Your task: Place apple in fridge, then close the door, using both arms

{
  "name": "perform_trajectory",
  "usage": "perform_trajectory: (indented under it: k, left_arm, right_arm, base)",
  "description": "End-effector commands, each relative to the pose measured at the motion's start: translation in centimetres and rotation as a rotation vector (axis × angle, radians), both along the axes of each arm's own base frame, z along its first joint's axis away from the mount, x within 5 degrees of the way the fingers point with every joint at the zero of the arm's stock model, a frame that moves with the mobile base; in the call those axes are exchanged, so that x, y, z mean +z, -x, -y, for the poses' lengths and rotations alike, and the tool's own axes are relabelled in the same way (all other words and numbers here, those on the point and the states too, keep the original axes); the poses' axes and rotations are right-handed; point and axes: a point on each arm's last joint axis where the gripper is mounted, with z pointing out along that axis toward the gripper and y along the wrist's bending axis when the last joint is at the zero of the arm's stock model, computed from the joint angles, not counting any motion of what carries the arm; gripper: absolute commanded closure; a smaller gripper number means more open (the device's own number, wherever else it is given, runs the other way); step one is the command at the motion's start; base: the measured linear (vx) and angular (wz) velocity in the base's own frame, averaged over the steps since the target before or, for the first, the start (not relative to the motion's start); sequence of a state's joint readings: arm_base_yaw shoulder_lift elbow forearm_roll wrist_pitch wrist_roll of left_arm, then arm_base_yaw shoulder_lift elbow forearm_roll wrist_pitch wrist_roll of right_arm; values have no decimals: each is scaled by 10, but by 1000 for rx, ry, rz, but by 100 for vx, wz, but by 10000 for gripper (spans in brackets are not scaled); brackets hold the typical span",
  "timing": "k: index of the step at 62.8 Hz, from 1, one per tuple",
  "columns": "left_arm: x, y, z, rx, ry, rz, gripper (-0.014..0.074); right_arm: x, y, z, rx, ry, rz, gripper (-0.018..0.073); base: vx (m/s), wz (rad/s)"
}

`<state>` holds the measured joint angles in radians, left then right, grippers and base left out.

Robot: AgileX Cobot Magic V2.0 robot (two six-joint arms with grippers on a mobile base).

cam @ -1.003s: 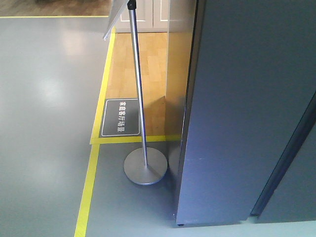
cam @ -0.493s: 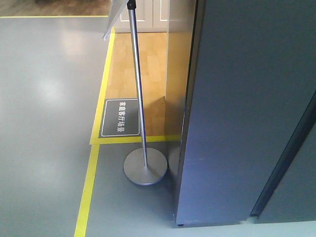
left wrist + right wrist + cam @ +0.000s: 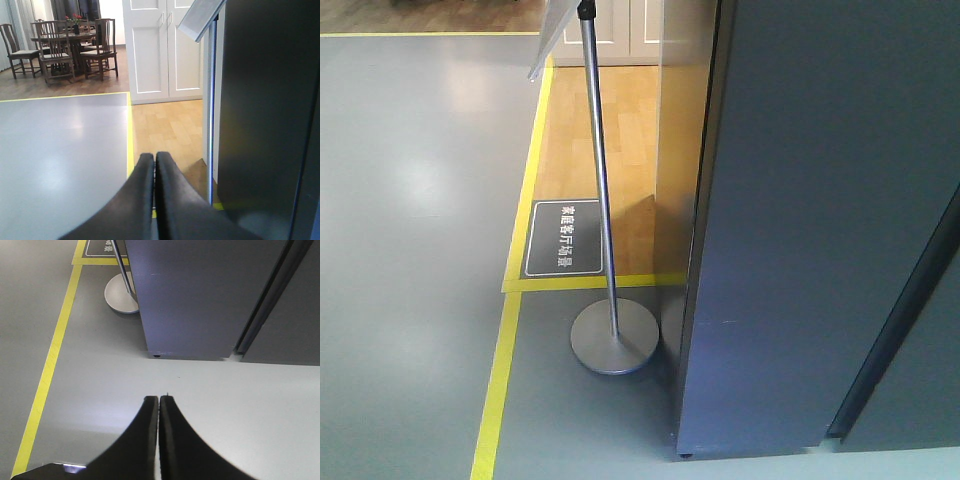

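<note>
Fridge (image 3: 820,220) stands as one tall dark grey cabinet, long axis upright, its flat grey face turned toward us. We cannot make out an apple in any view. One dark slanting seam (image 3: 895,320) runs down its lower right side; we cannot tell for sure whether the door there is fully closed.

Our left gripper (image 3: 154,165) has its two black fingers pressed together with nothing between them; the cabinet rises just to its right. Our right gripper (image 3: 159,405) is likewise pinched closed and empty, pointing over bare grey floor, with the cabinet's base ahead of its tips.

One metal sign stand (image 3: 605,200) stands ahead and left of the right gripper, its round base (image 3: 615,338) just beside the cabinet. Yellow floor tape (image 3: 500,385) runs farther left. One floor placard (image 3: 564,238) lies beyond the stand.
</note>
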<state>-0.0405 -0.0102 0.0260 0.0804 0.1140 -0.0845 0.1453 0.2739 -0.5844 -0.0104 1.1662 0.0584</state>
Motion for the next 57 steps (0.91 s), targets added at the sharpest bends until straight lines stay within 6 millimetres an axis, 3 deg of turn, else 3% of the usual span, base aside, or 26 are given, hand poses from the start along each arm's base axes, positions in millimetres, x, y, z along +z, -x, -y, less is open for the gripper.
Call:
perform_trajectory:
  k: [1, 17, 57]
  left_arm:
    - [1, 0, 1, -6, -17, 85, 603]
    - [11, 1, 1, -15, 24, 202, 603]
    - [14, 2, 1, -14, 69, 210, 603]
  right_arm:
    - [11, -4, 0, 2, -2, 66, 563]
    - [11, -4, 0, 2, -2, 66, 563]
    - [11, -4, 0, 2, -3, 65, 563]
  base:
    - [0, 0]
    - [0, 0]
    - [0, 0]
